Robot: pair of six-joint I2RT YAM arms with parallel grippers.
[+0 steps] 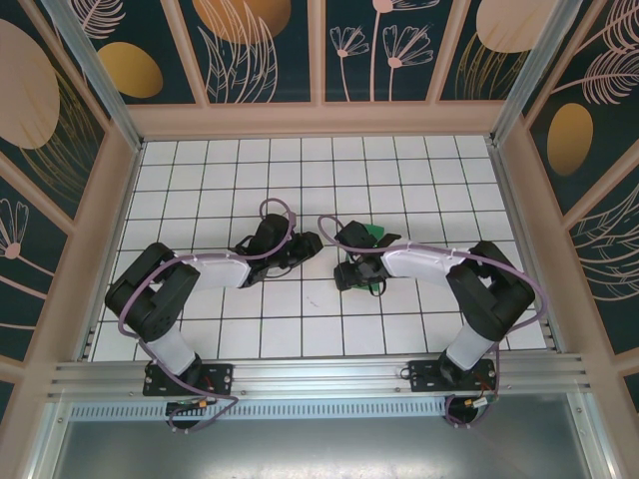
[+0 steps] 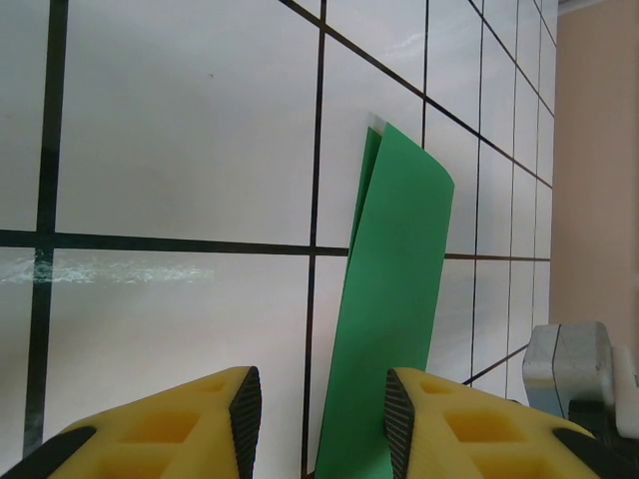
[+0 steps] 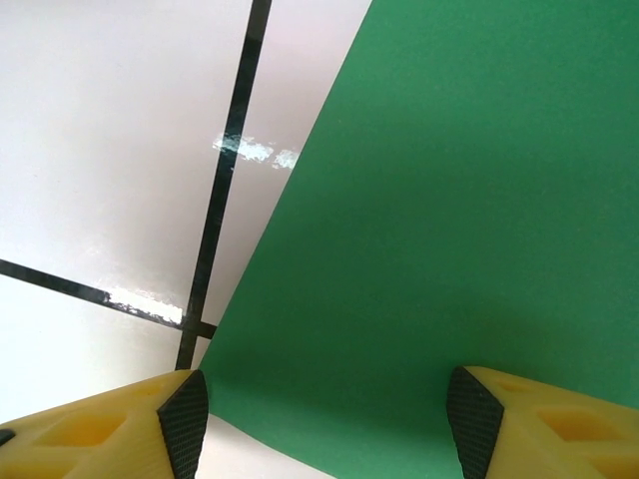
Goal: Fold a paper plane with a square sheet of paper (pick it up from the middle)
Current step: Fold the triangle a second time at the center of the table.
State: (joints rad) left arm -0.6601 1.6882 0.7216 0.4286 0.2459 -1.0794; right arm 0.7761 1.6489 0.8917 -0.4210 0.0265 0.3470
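Left gripper [image 2: 322, 404] stands parted, my yellow fingers flanking the smooth, creased green square sheet of paper [image 2: 399, 279]; my right gripper [image 3: 324, 399] gapes wide over that sheet.

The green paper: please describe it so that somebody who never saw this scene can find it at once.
Look at the white tiled table with black grid lines, near its middle. The paper sits by the tip of the right arm. It alone is plain green, a thin folded sheet; around it are white tiles and black arm parts.
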